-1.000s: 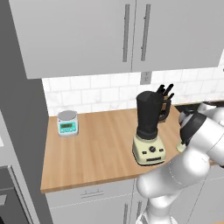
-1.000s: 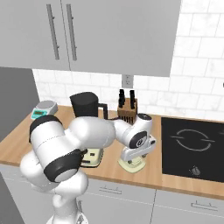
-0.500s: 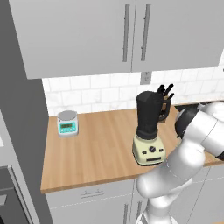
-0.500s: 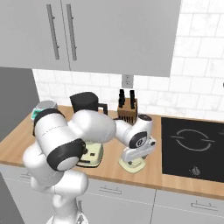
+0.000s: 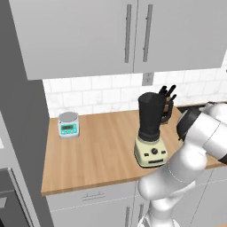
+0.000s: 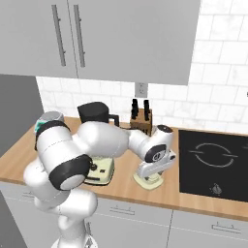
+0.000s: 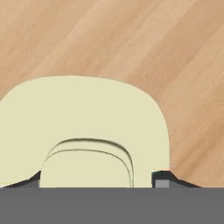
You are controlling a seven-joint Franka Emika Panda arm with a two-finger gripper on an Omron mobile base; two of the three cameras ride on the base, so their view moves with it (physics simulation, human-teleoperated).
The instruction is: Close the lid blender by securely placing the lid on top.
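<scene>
The blender (image 5: pixel 150 128) stands on the wooden counter, with a dark, topless jar (image 6: pixel 94 114) on a cream base. To its right the cream lid (image 6: pixel 147 181) lies flat on the counter. My gripper (image 6: pixel 148 175) points straight down onto it. In the hand view the lid (image 7: pixel 87 113) sits close under the hand and its raised knob (image 7: pixel 87 168) lies between my two fingertips (image 7: pixel 162 180). The jaws are open, with a small gap to the knob on the right side. The gripper (image 7: pixel 95 182) lifts nothing.
A knife block (image 6: pixel 141 116) stands against the tiled wall behind the lid. A black cooktop (image 6: pixel 213 160) is set into the counter just right of the hand. A grey-and-teal scale (image 5: pixel 68 124) sits at the far left. Wall cabinets (image 5: pixel 133 35) hang above the blender.
The arm's elbow and upper links have shifted only slightly while the hand has stayed low over the lid. The lid has shifted slightly to the right; the blender has not moved.
</scene>
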